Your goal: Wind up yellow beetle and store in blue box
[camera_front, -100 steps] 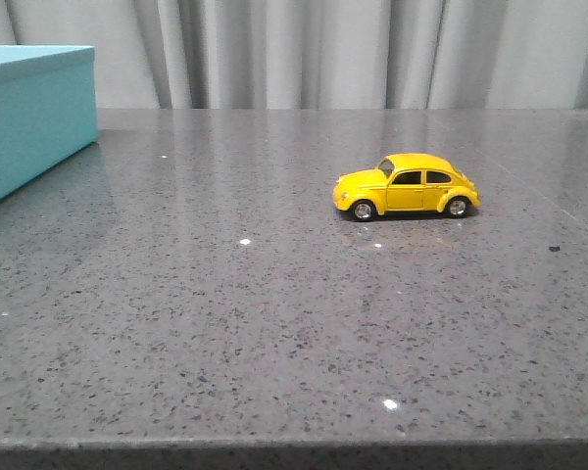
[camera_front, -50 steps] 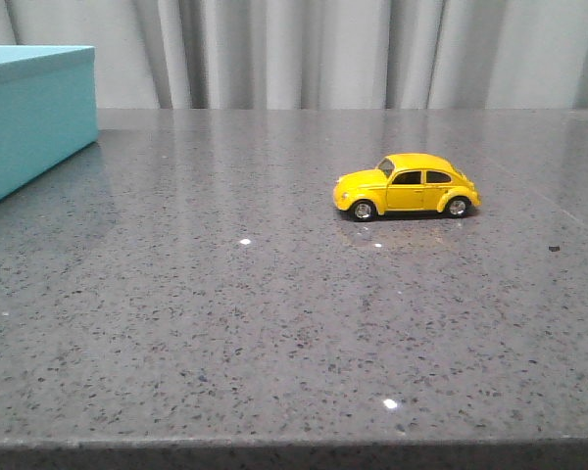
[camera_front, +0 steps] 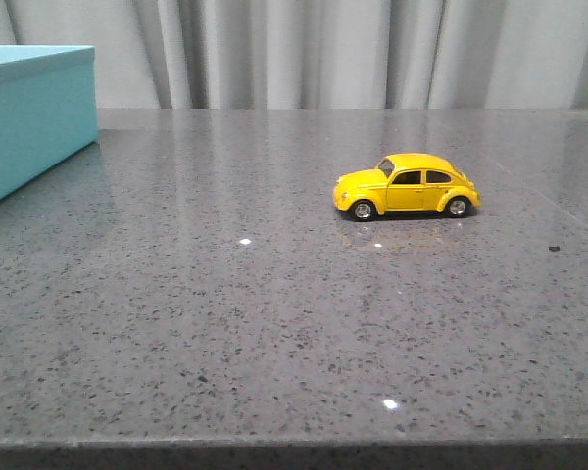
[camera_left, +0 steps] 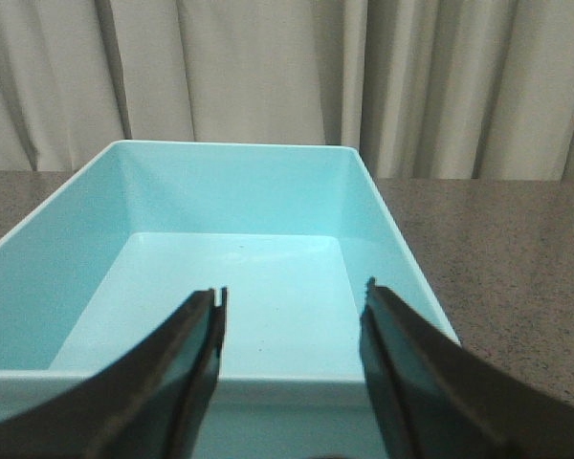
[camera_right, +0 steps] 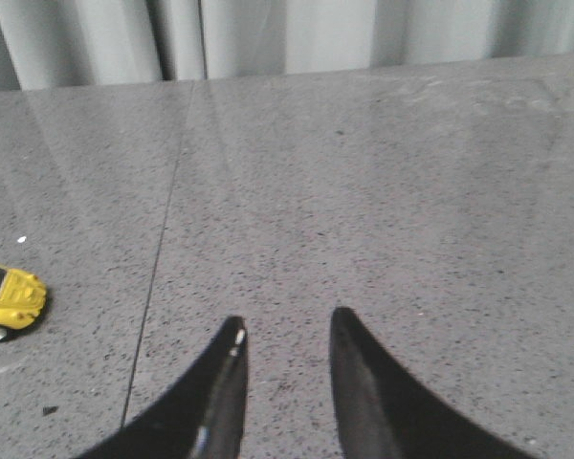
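Note:
The yellow beetle (camera_front: 407, 185) stands on its wheels on the grey table, right of the middle in the front view, nose to the left. Part of it shows at the edge of the right wrist view (camera_right: 8, 301). The blue box (camera_front: 29, 113) stands at the far left; the left wrist view looks into its open, empty inside (camera_left: 234, 287). My left gripper (camera_left: 294, 298) is open and empty over the box's near rim. My right gripper (camera_right: 287, 325) is open and empty above bare table, off to one side of the beetle. Neither gripper shows in the front view.
The grey speckled table (camera_front: 274, 323) has its front edge along the bottom of the front view. A thin seam line (camera_right: 153, 287) runs across the tabletop between my right gripper and the beetle. Grey curtains (camera_front: 353, 49) hang behind the table.

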Controlling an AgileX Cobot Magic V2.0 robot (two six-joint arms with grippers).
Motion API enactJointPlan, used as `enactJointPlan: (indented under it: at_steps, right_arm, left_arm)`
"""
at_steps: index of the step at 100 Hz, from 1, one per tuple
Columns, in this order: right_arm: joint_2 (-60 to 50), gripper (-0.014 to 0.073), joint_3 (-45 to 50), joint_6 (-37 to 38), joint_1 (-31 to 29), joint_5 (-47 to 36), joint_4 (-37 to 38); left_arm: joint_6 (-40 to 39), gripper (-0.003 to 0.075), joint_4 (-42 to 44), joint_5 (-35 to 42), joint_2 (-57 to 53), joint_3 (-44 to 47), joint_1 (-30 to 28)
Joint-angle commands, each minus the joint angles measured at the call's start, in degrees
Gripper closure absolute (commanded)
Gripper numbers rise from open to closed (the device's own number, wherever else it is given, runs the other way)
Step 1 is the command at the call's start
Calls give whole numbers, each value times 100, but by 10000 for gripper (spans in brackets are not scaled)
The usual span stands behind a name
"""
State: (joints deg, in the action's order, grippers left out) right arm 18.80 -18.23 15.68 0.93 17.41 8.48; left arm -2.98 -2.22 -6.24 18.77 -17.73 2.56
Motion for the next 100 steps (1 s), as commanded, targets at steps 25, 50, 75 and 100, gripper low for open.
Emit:
enactJointPlan:
  at_steps: [25, 50, 75, 100]
  right_arm:
    - [898, 210, -620, -20, 422, -552, -1]
    - [1052, 211, -775, -20, 434, -553, -3]
    - [2222, 211, -2148, -20, 434, 1218, -187]
    - [3504, 211, -3445, -20, 646, 2400, -425]
  left_arm:
    - [-46, 277, 36, 686, 1163, -778, 38]
    - [-46, 277, 0, 934, 1401, -778, 38]
    - [-46, 277, 0, 963, 1415, -778, 38]
    - [-46, 277, 0, 963, 1415, -778, 38]
